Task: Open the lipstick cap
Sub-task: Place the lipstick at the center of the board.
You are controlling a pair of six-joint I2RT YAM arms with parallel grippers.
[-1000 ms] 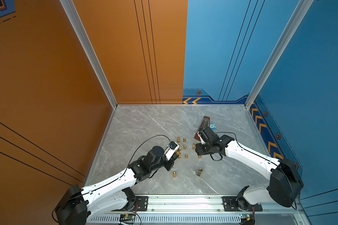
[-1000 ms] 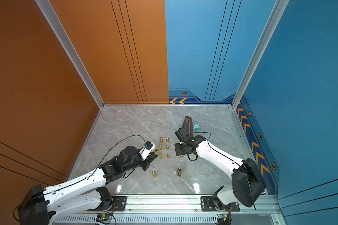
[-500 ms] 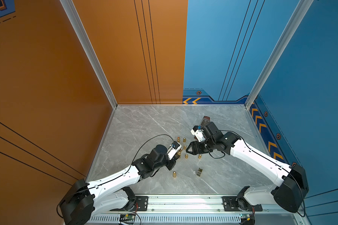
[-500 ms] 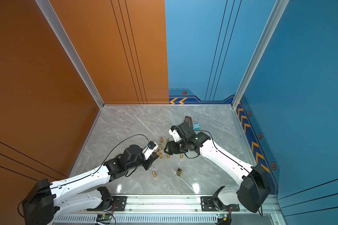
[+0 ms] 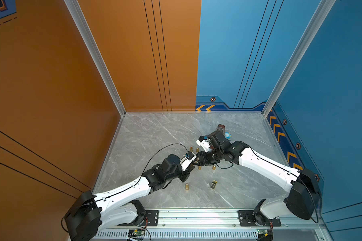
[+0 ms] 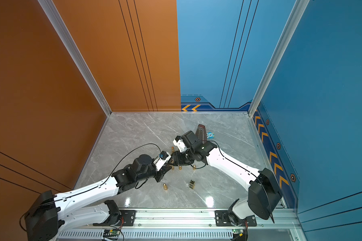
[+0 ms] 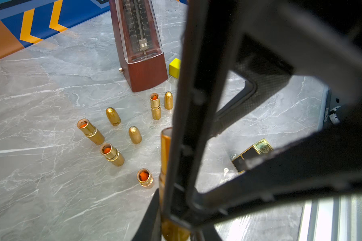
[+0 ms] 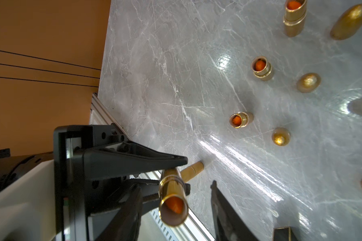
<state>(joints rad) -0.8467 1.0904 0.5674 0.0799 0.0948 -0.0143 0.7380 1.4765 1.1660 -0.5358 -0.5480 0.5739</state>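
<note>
My left gripper (image 5: pixel 193 165) (image 8: pixel 177 174) is shut on a gold lipstick (image 8: pixel 172 200) (image 7: pixel 165 146), holding it off the table by its far end. The tube's free end is uncovered, with orange stick inside, and it points at the right wrist camera. No cap shows on it. My right gripper (image 5: pixel 198 161) (image 8: pixel 176 185) meets it head-on. Its jaws are open, one finger on either side of the tube, with a clear gap on one side. In the left wrist view the right gripper's finger (image 7: pixel 188 104) lies along the tube and hides most of it.
Several uncapped gold lipsticks (image 7: pixel 112 154) and bullet-shaped gold caps (image 7: pixel 134 135) stand on the marble table (image 5: pixel 155 133). A wooden metronome (image 7: pixel 140 52), a yellow block (image 7: pixel 174 67) and a blue toy (image 5: pixel 227 135) are behind. A capped lipstick (image 5: pixel 186 187) and a black-gold box (image 5: pixel 213 184) are nearer.
My right arm swung from beside the metronome to the left gripper, and its jaws now straddle the held lipstick. The left gripper barely moved, still shut.
</note>
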